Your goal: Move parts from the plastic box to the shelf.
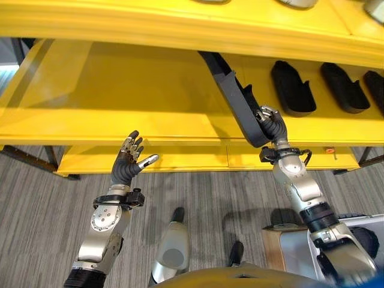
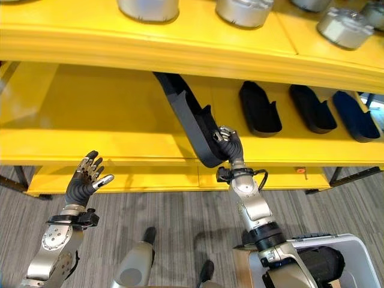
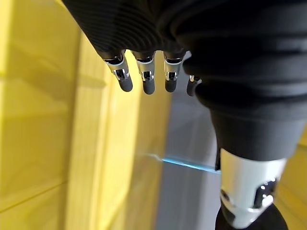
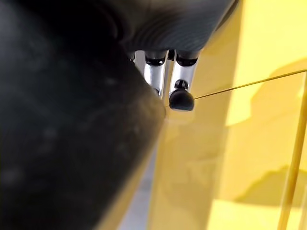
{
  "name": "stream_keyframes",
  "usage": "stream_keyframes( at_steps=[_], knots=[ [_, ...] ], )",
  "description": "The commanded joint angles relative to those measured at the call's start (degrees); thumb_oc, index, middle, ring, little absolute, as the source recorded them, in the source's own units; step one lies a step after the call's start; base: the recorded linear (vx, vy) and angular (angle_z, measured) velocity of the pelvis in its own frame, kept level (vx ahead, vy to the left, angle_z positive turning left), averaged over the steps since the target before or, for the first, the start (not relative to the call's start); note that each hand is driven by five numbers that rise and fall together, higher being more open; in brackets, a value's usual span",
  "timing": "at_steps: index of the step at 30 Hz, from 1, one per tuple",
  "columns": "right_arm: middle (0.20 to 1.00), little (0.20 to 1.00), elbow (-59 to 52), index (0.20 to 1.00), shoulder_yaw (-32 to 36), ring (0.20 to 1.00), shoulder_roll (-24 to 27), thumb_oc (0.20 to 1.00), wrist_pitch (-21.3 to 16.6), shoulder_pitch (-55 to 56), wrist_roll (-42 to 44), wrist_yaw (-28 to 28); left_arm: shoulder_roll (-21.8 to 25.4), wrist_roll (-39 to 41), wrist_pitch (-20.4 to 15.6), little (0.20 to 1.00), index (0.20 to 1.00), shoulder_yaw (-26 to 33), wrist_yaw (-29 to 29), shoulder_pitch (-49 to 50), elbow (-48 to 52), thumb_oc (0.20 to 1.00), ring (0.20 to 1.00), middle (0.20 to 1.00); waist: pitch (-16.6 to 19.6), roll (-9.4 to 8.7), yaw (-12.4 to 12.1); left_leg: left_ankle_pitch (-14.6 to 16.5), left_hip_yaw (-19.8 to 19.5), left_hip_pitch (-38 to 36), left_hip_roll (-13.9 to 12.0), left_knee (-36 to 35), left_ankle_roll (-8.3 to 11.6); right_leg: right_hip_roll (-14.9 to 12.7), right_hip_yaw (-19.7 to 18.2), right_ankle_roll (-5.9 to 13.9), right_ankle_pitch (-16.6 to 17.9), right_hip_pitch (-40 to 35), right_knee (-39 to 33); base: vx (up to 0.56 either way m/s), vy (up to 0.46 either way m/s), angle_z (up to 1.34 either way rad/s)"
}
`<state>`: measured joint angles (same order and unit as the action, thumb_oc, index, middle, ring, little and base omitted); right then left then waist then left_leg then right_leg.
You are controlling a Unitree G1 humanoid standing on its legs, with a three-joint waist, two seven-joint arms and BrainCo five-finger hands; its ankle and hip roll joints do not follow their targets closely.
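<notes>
We see the long black moulded plastic part held in the centre of the frame, its lower end at the front edge of the yellow metal shelf and its upper end slanting up and to the left under the shelf's upper tier. Our right hand has its fingers curled round the lower end of that part, clamped on it just above the shelf lip; in the right wrist view the part's dark bulk lies against the fingers. To the right on the same level we see three more black parts lying side by side, apart from one another. On the upper tier, along the top of the frame, stand round silver metal parts. At lower right sits the grey plastic box with dark parts inside. Our left hand hovers at lower left, fingers spread and straight, holding nothing, in front of the shelf's edge.
</notes>
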<state>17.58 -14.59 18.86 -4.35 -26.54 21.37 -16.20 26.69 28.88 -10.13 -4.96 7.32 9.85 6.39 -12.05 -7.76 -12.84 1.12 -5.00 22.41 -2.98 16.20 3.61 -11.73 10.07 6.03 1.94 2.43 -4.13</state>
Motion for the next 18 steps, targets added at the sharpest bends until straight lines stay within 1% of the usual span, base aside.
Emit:
stream_keyframes(
  at_steps=[1, 3, 5, 8, 9, 10, 13, 14, 15, 18],
  knots=[
    [0.2, 0.2, -2.93, 0.2, 2.17, 0.2, 3.52, 0.2, -3.78, -5.56, 1.98, -2.88, 2.49, 1.73, -2.96, 1.0, 1.0, -1.34, 0.57, 0.73, 5.9, 1.0, 1.0, 1.0, -0.14, 1.91, -1.38, -3.94, -0.54, 0.96, -0.15, -6.94, 0.29, -3.49, 2.89, 3.74, -5.2, -4.88, 5.74, -0.03, -0.003, 0.14],
    [0.2, 0.2, 2.79, 0.2, 2.38, 0.2, 5.45, 0.2, -3.36, -12.28, 1.85, -5.34, 3.54, 2.33, -3.46, 1.0, 1.0, -2.16, 0.83, 0.15, 6.39, 1.0, 1.0, 1.0, -2.0, 2.71, -2.68, -4.25, -1.38, 3.02, 0.34, -6.38, 0.37, -3.48, 3.9, 3.57, -5.4, -3.66, 6.29, -0.05, -0.016, 0.09],
    [0.2, 0.2, 9.29, 0.2, 1.56, 0.2, 7.5, 0.2, -2.75, -20.13, 0.25, -7.57, 4.05, 3.36, -3.99, 1.0, 1.0, -3.0, 1.27, -0.65, 6.82, 1.0, 1.0, 1.0, -4.11, 3.74, -3.48, -4.21, -2.31, 4.94, 0.91, -5.33, 0.31, -3.35, 4.48, 3.24, -5.77, -1.98, 7.59, -0.04, -0.015, 0.29],
    [0.2, 0.2, 12.96, 0.2, 1.33, 0.2, 8.44, 0.2, -2.43, -24.36, -0.76, -8.84, 4.16, 3.71, -4.39, 1.0, 1.0, -3.49, 1.61, -1.29, 7.24, 1.0, 1.0, 1.0, -5.24, 4.32, -3.88, -4.12, -2.72, 5.91, 1.09, -4.71, 0.28, -3.31, 4.81, 3.04, -6.13, -1.0, 8.41, -0.01, -0.007, 0.11],
    [0.2, 0.2, 16.96, 0.2, 1.16, 0.2, 9.0, 0.2, -2.27, -27.88, -1.28, -9.98, 4.5, 3.78, -4.71, 1.0, 1.0, -4.28, 1.82, -2.08, 7.46, 1.0, 1.0, 1.0, -6.32, 4.8, -4.19, -3.73, -2.95, 6.74, 1.4, -3.97, 0.28, -3.32, 4.98, 2.95, -6.75, -0.45, 9.12, -0.01, -0.011, 0.07],
    [0.2, 0.2, 17.09, 0.2, 1.13, 0.2, 9.07, 0.2, -2.33, -28.05, -1.25, -9.96, 4.46, 3.79, -4.72, 1.0, 1.0, -4.29, 1.82, -2.2, 7.42, 1.0, 1.0, 1.0, -6.27, 4.88, -4.16, -4.06, -3.02, 6.92, 1.4, -4.13, 0.22, -3.28, 5.01, 2.97, -6.51, -0.26, 9.05, 0.01, -0.015, 0.09],
    [0.2, 0.2, 23.85, 0.2, 0.81, 0.2, 10.22, 0.2, -2.42, -33.51, -0.94, -11.4, 4.83, 4.03, -5.32, 1.0, 1.0, -5.39, 2.22, -3.52, 7.82, 1.0, 1.0, 1.0, -7.47, 5.39, -4.58, -3.57, -3.55, 8.05, 1.89, -3.27, 0.24, -3.34, 5.26, 2.86, -7.06, 0.56, 9.72, 0.02, -0.004, 0.07],
    [0.2, 0.2, 29.22, 0.2, 0.51, 0.2, 10.95, 0.2, -2.19, -37.19, -1.04, -12.46, 4.98, 4.09, -5.59, 1.0, 1.0, -6.22, 2.63, -4.4, 7.84, 1.0, 1.0, 1.0, -7.99, 5.57, -4.94, -3.39, -3.83, 8.83, 2.18, -2.84, 0.13, -3.29, 5.3, 2.73, -7.2, 1.01, 9.96, 0.0, 0.0, 0.1],
    [0.2, 0.2, 29.44, 0.2, 0.43, 0.2, 11.0, 0.2, -2.3, -37.42, -0.98, -12.41, 4.93, 4.08, -5.61, 1.0, 1.0, -6.23, 2.65, -4.54, 7.79, 1.0, 1.0, 1.0, -8.07, 5.61, -4.93, -3.37, -3.84, 8.88, 2.17, -2.79, 0.13, -3.28, 5.29, 2.73, -7.21, 1.04, 9.98, 0.01, 0.001, 0.09],
    [0.2, 0.2, 35.36, 0.2, -0.94, 0.2, 12.09, 0.2, -2.13, -42.16, -1.33, -13.19, 5.06, 4.0, -5.95, 1.0, 1.0, -7.37, 3.15, -6.23, 7.95, 1.0, 1.0, 1.0, -8.75, 5.82, -5.45, -3.26, -4.05, 10.02, 2.55, -2.3, 0.04, -3.15, 5.39, 2.65, -7.33, 1.62, 10.08, 0.01, 0.0, 0.05]
  ],
)
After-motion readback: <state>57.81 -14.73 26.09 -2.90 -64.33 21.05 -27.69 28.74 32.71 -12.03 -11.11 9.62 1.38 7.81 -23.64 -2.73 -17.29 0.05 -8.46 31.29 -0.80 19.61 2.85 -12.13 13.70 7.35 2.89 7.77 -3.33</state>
